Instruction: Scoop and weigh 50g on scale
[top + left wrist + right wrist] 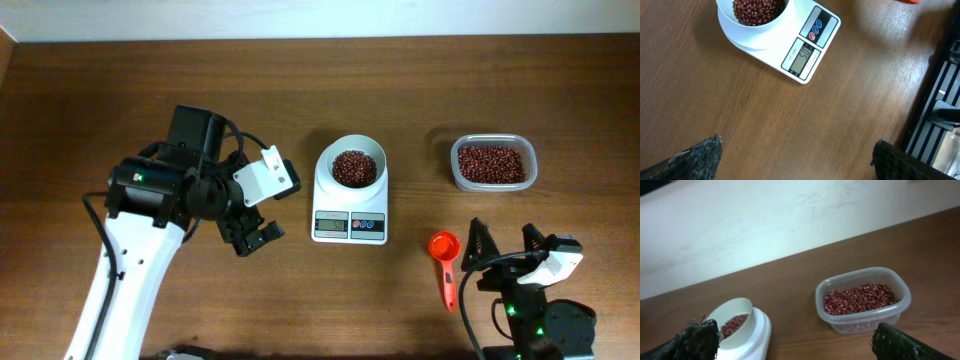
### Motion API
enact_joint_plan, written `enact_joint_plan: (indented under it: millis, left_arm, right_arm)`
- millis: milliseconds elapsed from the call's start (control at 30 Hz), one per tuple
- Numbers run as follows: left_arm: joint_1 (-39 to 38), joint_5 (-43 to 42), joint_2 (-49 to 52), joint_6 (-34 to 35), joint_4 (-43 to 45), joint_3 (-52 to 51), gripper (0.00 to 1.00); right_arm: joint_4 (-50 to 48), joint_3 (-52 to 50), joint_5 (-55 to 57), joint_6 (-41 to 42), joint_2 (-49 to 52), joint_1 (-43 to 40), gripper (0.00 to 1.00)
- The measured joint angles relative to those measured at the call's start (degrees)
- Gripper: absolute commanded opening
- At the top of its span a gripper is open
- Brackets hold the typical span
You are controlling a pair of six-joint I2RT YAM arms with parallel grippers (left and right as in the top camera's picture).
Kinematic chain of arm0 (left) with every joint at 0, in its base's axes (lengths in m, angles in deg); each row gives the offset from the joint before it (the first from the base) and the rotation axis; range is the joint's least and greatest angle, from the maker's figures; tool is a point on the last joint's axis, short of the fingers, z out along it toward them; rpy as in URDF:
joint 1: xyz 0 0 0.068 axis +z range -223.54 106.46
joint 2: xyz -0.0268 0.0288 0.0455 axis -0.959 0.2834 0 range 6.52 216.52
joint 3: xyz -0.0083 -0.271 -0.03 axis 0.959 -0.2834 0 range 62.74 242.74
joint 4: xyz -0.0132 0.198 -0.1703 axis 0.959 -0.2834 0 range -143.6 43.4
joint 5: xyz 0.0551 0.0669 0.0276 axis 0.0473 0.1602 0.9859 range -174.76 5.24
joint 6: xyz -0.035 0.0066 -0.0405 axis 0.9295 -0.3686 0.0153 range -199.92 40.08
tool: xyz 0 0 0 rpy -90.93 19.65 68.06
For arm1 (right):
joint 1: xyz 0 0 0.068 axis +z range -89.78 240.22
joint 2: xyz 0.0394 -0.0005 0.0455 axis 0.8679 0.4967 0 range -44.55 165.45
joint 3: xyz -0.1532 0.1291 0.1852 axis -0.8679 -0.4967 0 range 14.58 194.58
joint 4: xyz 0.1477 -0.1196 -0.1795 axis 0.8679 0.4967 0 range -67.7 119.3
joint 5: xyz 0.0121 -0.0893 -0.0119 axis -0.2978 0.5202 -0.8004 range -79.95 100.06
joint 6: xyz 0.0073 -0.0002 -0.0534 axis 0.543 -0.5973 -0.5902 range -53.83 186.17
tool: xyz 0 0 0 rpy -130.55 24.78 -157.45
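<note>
Scale [807, 47]: white and flat, set straight on the surface [740, 110], well away from its edge.
Bowl [730, 24]: white and round, resting on the scale.
Beans [757, 10]: dark reddish-brown, heaped in the bowl.
Display [802, 59]: grey, digits reading 50.
Buttons [816, 27]: two blue and one red, beside the display.
Left gripper [797, 162]: jaws wide apart over bare wood, holding nothing.

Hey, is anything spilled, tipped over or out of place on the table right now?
Nothing stands out. The bowl sits upright on the scale with the beans inside. The clear container is upright, and the red scoop lies on the table. No loose beans are visible.
</note>
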Motion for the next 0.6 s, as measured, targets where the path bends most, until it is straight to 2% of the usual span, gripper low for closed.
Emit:
enact_joint_plan:
  millis: [333,600]
  left_arm:
    - [0.0,0.02,0.0,0.0,0.0,0.0,0.99]
    - [-0.02,0.0,0.0,0.0,0.0,0.0,0.99]
  right_arm:
    - [-5.42,-1.16,-0.44,-5.2,-0.31,-2.71,0.99]
    - [-5.77,-1.16,-0.44,-6.54,-0.31,-3.67,0.99]
